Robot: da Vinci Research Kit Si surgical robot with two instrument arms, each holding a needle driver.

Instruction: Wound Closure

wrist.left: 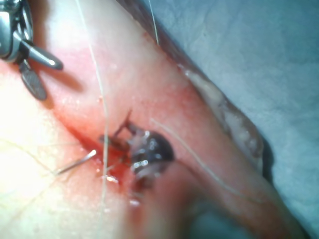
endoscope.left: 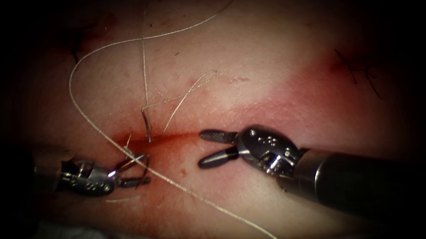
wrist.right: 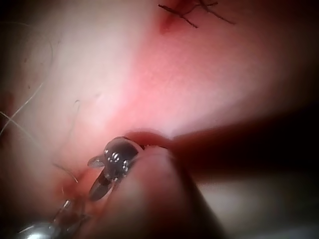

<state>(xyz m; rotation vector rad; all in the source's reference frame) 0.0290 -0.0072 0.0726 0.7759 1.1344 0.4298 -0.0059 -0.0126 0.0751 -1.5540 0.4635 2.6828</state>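
Note:
The tissue [endoscope.left: 256, 63] has a reddened cut [endoscope.left: 182, 135] running across it. At the cut's left end the curved needle [endoscope.left: 147, 128] stands in the tissue. One dark end rises on the cut's far side, and it shows shiny in the left wrist view [wrist.left: 77, 163]. The rest of its curve comes out by my left tool [endoscope.left: 141, 169], whose jaws are spread around it. My right tool [endoscope.left: 204, 148] hovers open over the cut to the right of the needle and holds nothing. Pale thread [endoscope.left: 193, 195] loops widely over the tissue.
Dark stitch ends [endoscope.left: 359, 69] sit at the upper right of the tissue, also seen in the right wrist view [wrist.right: 189, 12]. Red fluid [endoscope.left: 137, 142] pools around the needle. Grey-blue cloth [wrist.left: 249, 50] lies beyond the tissue's edge.

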